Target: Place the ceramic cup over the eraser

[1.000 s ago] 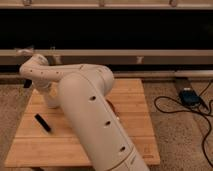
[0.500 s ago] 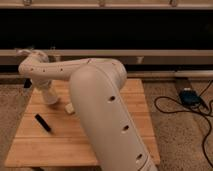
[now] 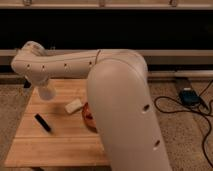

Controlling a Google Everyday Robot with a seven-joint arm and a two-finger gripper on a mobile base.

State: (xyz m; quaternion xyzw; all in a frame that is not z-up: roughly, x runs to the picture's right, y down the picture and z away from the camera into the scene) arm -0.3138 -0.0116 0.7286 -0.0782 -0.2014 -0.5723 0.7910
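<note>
— What is sitting at the far left?

— The gripper (image 3: 44,88) is hanging over the far left corner of the table (image 3: 55,150), pointing down. It is clenching, and the cup (image 3: 47,94) is showing as a white tapered shape right at its tip. White is blending into white there, but the cup is being held, lifted clear of the wood.

— And the eraser?

— The eraser (image 3: 42,123) is lying flat and slanted on the table, nearer than the cup and apart from it, with nothing covering it.

— Moving right?

— A pale block (image 3: 74,106) is lying just right of the cup, tilted. Beside it a reddish thing (image 3: 88,116) is peeking out. The arm (image 3: 125,100) is hiding most of it, so I cannot say what it is.

— How much is the arm blocking?

— It is filling the middle of the view, covering the right part of the table and running off the bottom edge.

— And on the far right?

— A blue box (image 3: 189,96) is lying on the floor with dark cables (image 3: 172,107) looping around it. One cable is getting cut off by the right edge.
</note>
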